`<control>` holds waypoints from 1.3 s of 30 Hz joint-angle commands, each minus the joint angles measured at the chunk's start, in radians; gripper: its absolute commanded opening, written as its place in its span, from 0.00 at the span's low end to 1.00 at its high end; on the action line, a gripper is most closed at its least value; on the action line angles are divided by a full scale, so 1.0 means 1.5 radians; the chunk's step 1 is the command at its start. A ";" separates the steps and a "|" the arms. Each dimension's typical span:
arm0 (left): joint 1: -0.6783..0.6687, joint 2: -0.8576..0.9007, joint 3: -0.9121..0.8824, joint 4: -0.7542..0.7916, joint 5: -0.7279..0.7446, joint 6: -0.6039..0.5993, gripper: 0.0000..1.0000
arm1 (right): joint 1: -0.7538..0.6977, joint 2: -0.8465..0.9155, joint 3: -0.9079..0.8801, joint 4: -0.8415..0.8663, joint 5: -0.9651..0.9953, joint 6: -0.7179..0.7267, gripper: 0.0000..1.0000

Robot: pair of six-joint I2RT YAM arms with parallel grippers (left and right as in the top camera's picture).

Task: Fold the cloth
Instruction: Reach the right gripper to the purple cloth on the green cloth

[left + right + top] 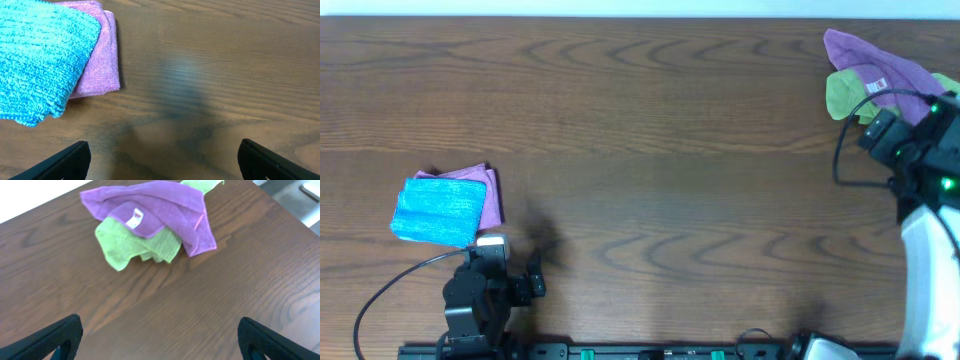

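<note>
From overhead, the purple cloth (875, 65) is way over at the far right corner of the table (650, 130), all crumpled, lying partly on top of a green cloth (842, 95). The right arm (920, 150) sits just beside that pile. Over on the left there's a folded blue cloth (440, 210) stacked on a folded pink cloth (490, 195), with the left arm (480, 295) right next to them.

Left wrist view: the left gripper (164, 157) has its fingers spread wide with nothing between them, just bare wood. The blue and pink stack is up in the top left corner, clear of the fingers.

Right wrist view: the right gripper (160, 335) is spread wide too and holds nothing. The purple cloth is ahead of it, bunched up, with a small white tag (134, 218) facing up and the green one poking out underneath. Neither finger touches the pile.
</note>
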State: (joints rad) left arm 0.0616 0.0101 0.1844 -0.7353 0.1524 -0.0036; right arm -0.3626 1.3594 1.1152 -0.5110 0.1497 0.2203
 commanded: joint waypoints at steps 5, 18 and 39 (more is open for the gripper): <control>-0.003 -0.005 -0.012 -0.004 -0.004 -0.003 0.95 | -0.043 0.151 0.133 -0.006 -0.029 -0.013 0.99; -0.003 -0.005 -0.012 -0.004 -0.004 -0.003 0.95 | -0.060 0.326 0.312 -0.038 -0.085 -0.081 0.99; -0.003 -0.004 -0.012 -0.004 -0.004 -0.003 0.95 | -0.072 0.326 0.307 -0.046 -0.081 -0.005 0.99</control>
State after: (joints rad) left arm 0.0616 0.0101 0.1844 -0.7353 0.1524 -0.0036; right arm -0.4599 1.8503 1.5570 -0.5789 0.0570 0.1745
